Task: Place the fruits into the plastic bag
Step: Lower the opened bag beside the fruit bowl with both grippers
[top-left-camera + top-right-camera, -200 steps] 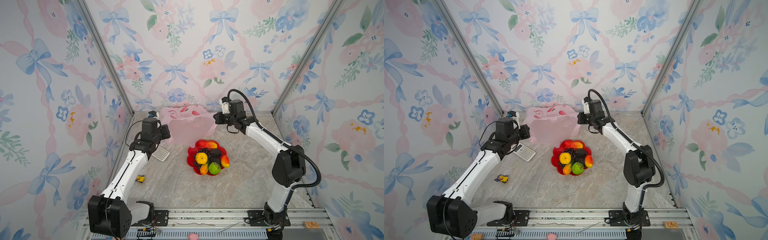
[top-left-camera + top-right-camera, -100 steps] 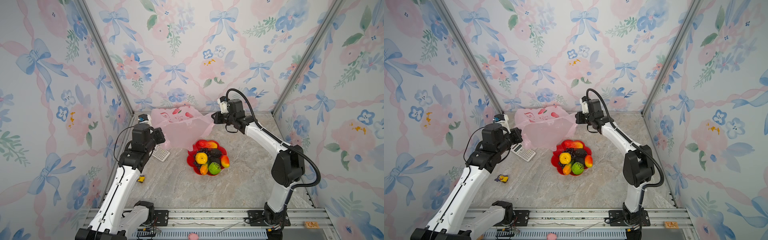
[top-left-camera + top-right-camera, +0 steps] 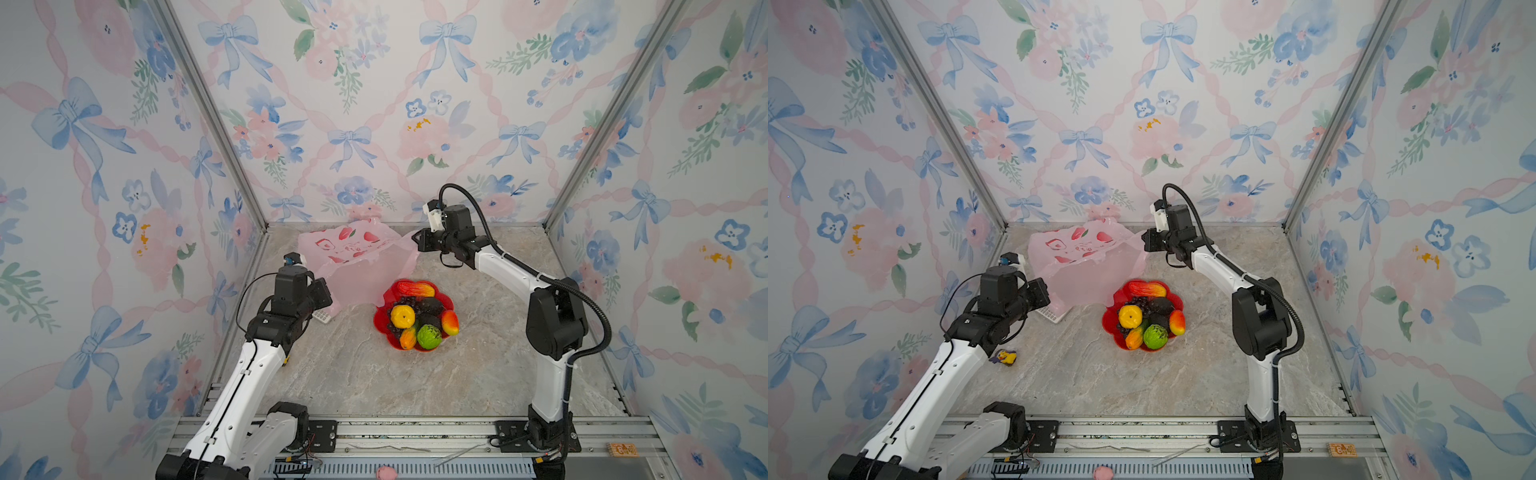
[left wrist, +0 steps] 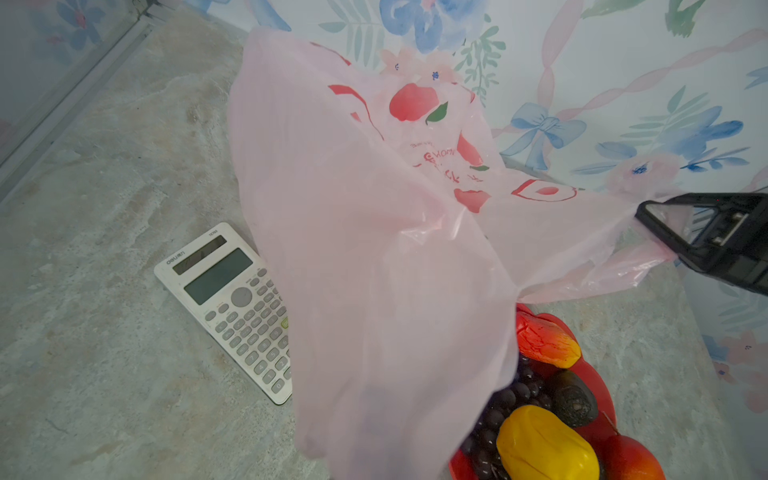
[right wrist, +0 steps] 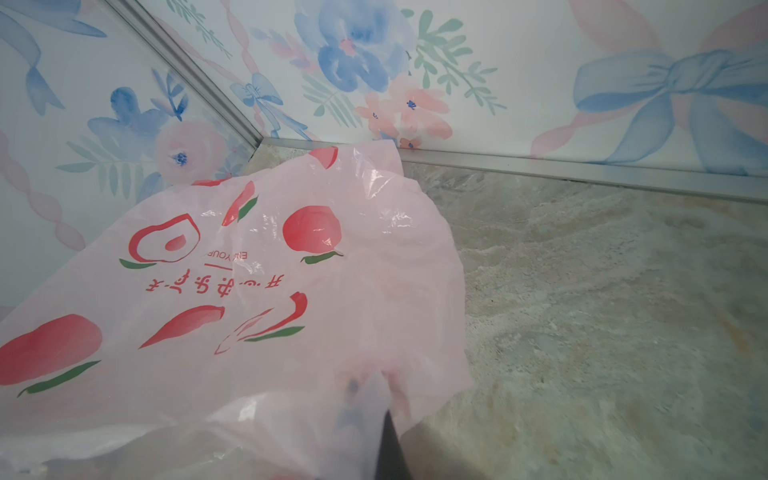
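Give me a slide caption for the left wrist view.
Pink plastic bag pinched by the right gripper, hanging between a calculator and the fruits.

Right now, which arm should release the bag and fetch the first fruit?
Right, probably, though left tool faces the red plate, fruits in its wrist view; right tool points toward the back corner, pinching the plastic bag.

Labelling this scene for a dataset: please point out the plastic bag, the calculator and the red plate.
plastic bag (image 3: 357, 249): in a top view, on its printed upper panel.
calculator (image 4: 232, 307): in the left wrist view, on its keypad.
red plate (image 3: 379, 321): in a top view, on its bare outer rim.
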`<action>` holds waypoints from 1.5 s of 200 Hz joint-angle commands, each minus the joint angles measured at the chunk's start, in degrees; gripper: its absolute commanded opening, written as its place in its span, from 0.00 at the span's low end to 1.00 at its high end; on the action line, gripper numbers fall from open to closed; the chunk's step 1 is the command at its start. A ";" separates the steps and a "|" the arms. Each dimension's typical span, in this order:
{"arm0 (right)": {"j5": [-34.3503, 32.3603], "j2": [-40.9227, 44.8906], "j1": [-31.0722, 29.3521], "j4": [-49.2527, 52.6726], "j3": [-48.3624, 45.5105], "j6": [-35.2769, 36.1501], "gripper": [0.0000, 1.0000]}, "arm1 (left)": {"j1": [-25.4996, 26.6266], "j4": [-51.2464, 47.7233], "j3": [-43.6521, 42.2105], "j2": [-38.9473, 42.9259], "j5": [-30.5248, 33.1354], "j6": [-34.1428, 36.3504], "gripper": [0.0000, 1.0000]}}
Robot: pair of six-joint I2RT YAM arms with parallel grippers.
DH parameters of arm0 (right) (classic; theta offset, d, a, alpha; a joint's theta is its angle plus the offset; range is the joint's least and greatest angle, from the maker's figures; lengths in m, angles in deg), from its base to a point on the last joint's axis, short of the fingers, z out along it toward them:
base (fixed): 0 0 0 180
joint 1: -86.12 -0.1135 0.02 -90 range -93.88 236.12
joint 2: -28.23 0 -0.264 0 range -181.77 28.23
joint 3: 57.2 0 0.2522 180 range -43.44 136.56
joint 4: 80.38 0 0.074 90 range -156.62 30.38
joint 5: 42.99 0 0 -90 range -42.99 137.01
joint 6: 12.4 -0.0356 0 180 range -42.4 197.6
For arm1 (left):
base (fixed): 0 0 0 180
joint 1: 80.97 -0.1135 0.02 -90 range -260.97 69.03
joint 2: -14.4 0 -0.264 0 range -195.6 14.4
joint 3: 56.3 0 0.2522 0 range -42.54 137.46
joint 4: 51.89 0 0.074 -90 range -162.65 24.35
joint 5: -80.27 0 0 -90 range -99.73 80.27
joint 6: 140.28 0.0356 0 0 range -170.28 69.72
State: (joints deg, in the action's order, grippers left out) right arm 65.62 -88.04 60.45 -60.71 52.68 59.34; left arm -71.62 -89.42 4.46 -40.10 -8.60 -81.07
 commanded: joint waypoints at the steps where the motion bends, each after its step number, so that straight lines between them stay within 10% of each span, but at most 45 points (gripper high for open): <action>1: 0.37 0.60 -0.60 -2.92 -3.15 -0.21 0.00 | 0.06 -0.20 -3.42 2.56 1.32 -1.27 0.00; 102: 0.41 -4.29 -1.61 -1.47 9.93 -1.71 0.00 | -0.92 0.37 1.48 -0.64 1.66 3.07 0.00; 176: -0.31 -2.71 1.34 -4.03 -8.57 1.49 0.00 | 0.68 2.15 -14.22 6.64 0.67 -4.42 0.00; 300: 0.55 -2.82 3.22 -2.57 -3.56 1.48 0.00 | 4.70 3.23 -11.64 4.81 -0.22 -9.29 0.00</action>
State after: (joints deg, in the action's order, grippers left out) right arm 66.78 -91.49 62.48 -62.83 46.99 60.68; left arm -67.47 -86.49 -8.41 -34.61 -9.10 -88.50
